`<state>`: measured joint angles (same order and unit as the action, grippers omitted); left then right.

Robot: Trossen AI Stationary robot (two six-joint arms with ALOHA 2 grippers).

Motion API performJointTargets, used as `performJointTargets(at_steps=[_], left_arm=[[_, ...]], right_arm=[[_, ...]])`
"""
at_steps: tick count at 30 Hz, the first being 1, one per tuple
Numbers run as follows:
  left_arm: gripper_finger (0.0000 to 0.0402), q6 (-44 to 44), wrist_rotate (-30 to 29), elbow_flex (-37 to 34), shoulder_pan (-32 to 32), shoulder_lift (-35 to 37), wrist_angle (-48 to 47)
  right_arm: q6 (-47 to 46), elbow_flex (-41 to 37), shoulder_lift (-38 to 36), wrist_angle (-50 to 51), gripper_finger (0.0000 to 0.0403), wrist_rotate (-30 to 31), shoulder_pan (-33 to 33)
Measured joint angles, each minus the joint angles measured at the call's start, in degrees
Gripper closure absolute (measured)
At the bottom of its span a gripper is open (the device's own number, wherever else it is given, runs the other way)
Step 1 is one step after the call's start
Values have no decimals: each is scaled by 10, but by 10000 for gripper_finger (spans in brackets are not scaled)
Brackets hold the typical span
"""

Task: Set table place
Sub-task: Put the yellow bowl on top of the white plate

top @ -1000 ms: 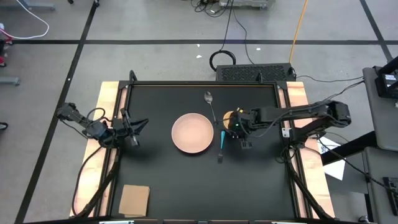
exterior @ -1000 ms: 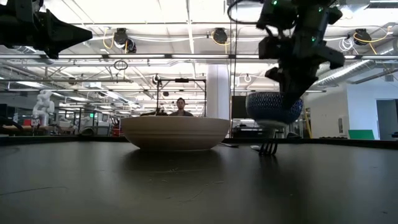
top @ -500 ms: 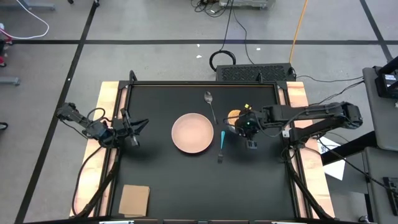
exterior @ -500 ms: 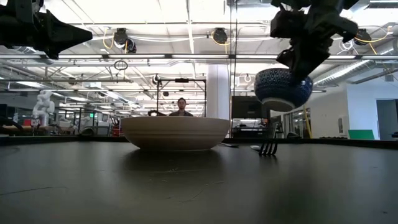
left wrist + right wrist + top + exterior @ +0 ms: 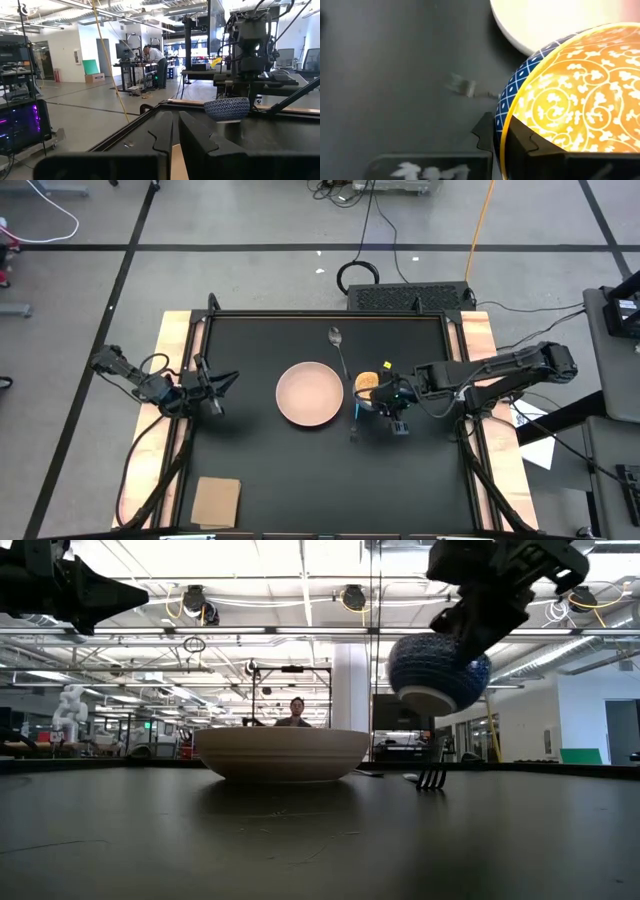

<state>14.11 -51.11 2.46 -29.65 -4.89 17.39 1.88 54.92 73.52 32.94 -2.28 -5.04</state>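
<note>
I'm carrying the yellow dish clamped by its rim in the right claw, keeping it tilted and clear of the fork toward the plate.

Near the middle of the table sits the plate, with the spoon toward the far edge, the fork just right of the plate, the bowl lifted above the fork, and a cardboard square at the near left corner.

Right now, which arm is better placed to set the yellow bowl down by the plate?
The right: its gripper already holds the yellow bowl above the table, beside the plate. The left gripper waits at the left edge.
</note>
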Motion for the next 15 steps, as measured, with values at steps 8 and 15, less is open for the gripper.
performJointTargets(at_steps=[8,15], left_arm=[[364,1,-2,0,0,0,1],[364,4,-3,0,0,0,2]], right_arm=[[23,22,52,-19,396,-10,23],[66,126,114,19,395,-13,25]])
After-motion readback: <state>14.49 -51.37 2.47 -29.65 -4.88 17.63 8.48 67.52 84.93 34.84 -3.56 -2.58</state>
